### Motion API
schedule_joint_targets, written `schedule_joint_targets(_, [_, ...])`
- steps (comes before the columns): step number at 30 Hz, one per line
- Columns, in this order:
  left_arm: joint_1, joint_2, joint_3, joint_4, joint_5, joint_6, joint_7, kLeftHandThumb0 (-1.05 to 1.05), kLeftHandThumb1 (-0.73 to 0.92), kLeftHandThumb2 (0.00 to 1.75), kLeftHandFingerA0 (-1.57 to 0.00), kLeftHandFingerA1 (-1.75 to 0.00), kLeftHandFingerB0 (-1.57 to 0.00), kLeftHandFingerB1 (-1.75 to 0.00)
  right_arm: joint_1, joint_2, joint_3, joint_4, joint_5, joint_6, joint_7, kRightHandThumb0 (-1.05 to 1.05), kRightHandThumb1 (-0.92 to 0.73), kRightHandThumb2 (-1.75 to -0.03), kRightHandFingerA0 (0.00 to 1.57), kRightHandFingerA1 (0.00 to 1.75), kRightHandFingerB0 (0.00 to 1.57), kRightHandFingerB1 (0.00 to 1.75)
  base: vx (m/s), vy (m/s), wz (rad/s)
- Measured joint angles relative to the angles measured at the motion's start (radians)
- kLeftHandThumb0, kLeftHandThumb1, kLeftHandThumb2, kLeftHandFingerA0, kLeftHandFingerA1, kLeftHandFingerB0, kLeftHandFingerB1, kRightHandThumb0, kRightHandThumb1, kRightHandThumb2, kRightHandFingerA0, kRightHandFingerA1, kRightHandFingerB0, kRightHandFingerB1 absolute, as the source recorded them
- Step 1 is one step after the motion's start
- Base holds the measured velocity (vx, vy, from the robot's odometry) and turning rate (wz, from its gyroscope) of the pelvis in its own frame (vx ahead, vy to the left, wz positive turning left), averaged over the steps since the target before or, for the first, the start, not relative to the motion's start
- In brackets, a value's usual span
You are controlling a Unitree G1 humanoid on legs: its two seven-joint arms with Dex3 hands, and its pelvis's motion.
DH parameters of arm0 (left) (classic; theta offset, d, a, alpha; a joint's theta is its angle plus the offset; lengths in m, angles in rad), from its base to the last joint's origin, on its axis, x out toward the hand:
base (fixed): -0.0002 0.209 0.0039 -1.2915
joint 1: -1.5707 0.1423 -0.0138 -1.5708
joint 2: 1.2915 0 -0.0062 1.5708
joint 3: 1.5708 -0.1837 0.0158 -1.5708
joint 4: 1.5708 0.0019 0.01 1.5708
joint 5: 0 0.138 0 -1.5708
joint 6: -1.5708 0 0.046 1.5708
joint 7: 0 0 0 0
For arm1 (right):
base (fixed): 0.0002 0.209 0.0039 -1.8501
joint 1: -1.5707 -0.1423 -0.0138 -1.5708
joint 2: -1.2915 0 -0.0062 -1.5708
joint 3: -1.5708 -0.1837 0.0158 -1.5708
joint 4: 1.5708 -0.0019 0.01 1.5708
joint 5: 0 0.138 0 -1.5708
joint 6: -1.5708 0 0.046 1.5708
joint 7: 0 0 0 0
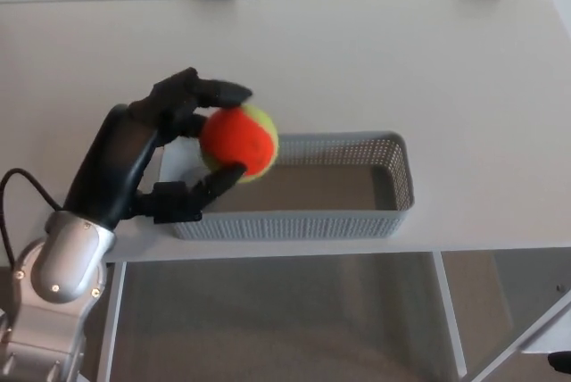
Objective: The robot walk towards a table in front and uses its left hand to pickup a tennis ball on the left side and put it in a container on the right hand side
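Left hand [152, 154] clasps ball [239, 141] above basket [393, 195].

You've got the left hand [134, 163] in matte black: thick, jointed fingers [210, 92], chunky palm. Behind it sits a rounded silver wrist housing [67, 257] w/ small dark dots, poss. screws. A thin black cable [27, 181] loops beside the housing. Grey forearm [40, 337] behind that.
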Motion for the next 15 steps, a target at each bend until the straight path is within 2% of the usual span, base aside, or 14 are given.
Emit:
schedule_joint_targets(2, [-0.007, 0.015, -0.008, 0.002, 0.012, 0.031, -0.005, -0.82, 0.48, 0.85, 0.00, -0.07, 0.00, 0.00, 0.000, 0.000, 0.001, -0.001, 0.000, 0.000, 0.000, -0.42, -0.62, -0.58, 0.57, 0.45, 0.48, 0.39, 0.00, 0.000, 0.00])
schedule_joint_targets(8, [-0.039, 0.060, -0.021, 0.030, 0.062, 0.121, -0.008, -0.83, 0.48, 0.86, 0.00, -0.07, 0.00, 0.00, 0.000, -0.004, 0.011, -0.012, -0.002, 0.000, 0.001, -0.41, -0.62, -0.58, 0.56, 0.45, 0.48, 0.38, 0.00, 0.000, 0.00])
schedule_joint_targets(15, [-0.054, 0.066, 0.002, 0.074, 0.071, 0.170, -0.008, -0.84, 0.48, 0.87, 0.00, -0.05, 0.00, 0.00, 0.002, -0.006, 0.016, -0.021, -0.002, -0.001, 0.007, -0.41, -0.61, -0.58, 0.57, 0.44, 0.49, 0.39, 0.00, 0.000, 0.00])
